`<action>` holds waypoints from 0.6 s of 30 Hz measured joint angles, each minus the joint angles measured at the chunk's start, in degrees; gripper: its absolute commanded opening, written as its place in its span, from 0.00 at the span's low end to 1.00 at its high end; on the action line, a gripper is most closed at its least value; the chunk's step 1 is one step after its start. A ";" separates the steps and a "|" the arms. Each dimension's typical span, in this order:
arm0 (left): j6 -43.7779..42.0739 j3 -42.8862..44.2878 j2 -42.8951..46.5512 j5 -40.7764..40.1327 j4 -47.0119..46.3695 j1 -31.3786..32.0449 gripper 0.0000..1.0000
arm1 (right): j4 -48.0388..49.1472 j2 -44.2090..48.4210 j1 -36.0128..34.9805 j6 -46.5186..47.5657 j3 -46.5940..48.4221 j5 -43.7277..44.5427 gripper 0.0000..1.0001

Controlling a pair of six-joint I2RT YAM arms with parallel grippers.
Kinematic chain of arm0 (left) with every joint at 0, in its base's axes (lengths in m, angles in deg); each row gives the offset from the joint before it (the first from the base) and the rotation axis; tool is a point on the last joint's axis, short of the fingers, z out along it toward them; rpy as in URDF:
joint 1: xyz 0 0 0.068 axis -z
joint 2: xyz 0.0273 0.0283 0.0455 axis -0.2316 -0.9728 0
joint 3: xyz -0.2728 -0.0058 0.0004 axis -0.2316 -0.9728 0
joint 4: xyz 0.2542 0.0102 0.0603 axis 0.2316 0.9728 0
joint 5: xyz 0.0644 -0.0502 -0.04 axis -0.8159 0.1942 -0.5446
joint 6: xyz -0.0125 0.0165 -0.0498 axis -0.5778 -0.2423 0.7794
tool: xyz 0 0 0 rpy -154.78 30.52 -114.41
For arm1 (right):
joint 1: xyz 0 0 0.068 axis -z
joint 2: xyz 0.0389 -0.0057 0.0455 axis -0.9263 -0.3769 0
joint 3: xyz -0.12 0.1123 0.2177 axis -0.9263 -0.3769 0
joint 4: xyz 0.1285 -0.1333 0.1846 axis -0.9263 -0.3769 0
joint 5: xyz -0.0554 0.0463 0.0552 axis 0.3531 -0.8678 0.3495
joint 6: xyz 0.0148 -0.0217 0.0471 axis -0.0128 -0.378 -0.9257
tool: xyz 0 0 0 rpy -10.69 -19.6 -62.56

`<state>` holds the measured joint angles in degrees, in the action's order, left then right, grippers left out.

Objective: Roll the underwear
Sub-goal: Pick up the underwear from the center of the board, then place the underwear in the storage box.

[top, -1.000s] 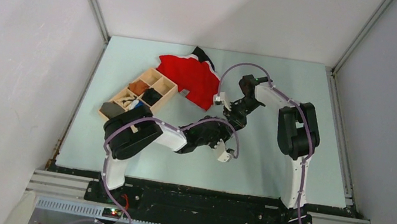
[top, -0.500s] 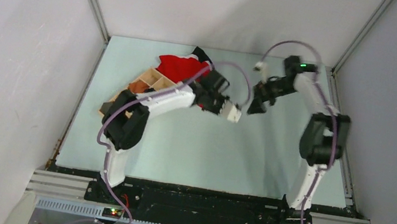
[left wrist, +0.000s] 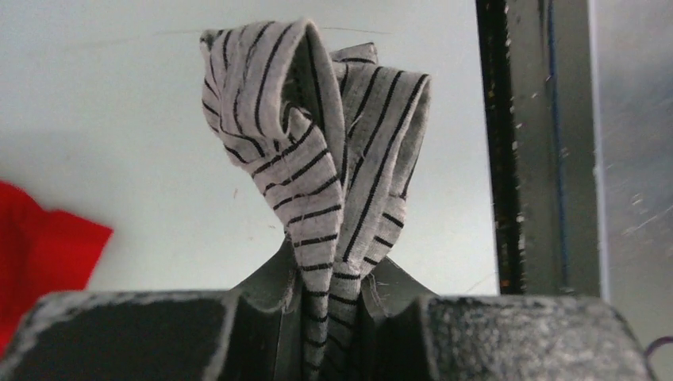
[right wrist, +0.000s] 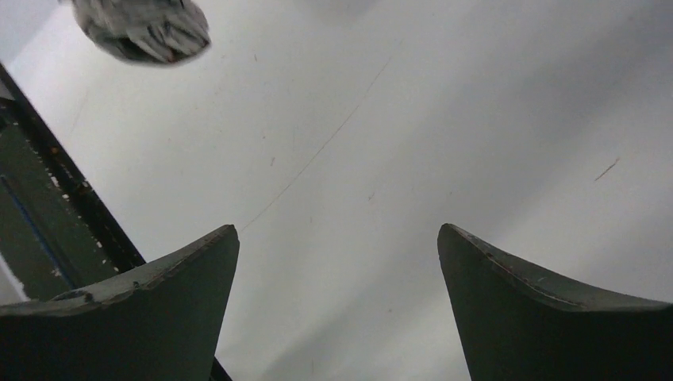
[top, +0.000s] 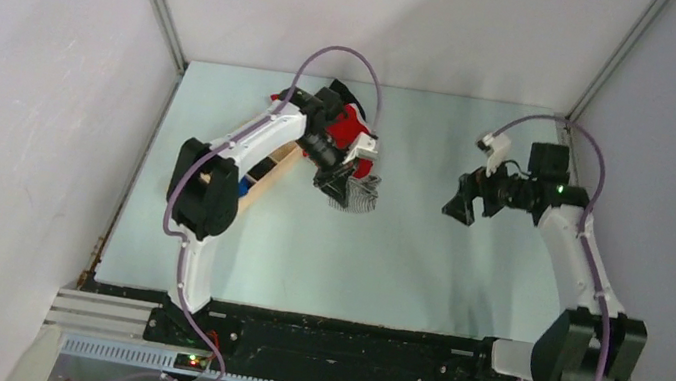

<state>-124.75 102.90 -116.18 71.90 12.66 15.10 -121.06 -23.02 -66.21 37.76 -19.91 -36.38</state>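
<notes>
My left hand (top: 335, 172) (left wrist: 329, 317) is clamped shut on the underwear (top: 354, 195) (left wrist: 333, 159) — in my left wrist view the striped fabric is pinched between the two pads and stands out beyond them in loose folds. From above, the bundle hangs off the hand above the surface (top: 403, 271), just at the 5 o'clock edge of the red cloth (top: 347, 132), with the wooden tray (top: 268, 172) at its 9 o'clock.

Half a second ago this hand sat further toward 3 o'clock, nearly nose to nose with my right hand (top: 461, 207) (right wrist: 337, 230), and no striped fabric showed from above; now it has drawn back toward 9 o'clock with the cloth in view.

My right hand has gone the other way — swung out toward 3 o'clock, well apart from the left. Its fingers (right wrist: 159, 294) are spread wide with nothing between them, only bare surface below. The underwear shows at 11 o'clock in my right wrist view.
</notes>
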 measured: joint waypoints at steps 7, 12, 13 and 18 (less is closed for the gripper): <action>7.78 0.42 3.52 -2.16 5.46 -10.58 0.00 | 10.54 8.83 -8.33 -6.40 -8.92 5.81 0.99; 7.17 5.55 6.12 -14.08 13.97 -19.19 0.00 | 10.78 5.86 -10.97 -7.96 -8.68 5.92 0.99; 7.43 5.86 6.51 -16.35 14.86 -20.68 0.00 | 10.75 5.20 -10.95 -8.39 -8.68 5.95 0.99; 14.01 9.31 5.68 -23.67 16.85 -28.76 0.00 | 10.82 3.91 -10.64 -9.94 -8.68 5.97 0.99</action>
<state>-110.74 112.21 -110.49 48.23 29.51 -13.66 -110.25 -19.11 -76.85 27.81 -28.59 -30.41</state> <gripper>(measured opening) 0.216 0.993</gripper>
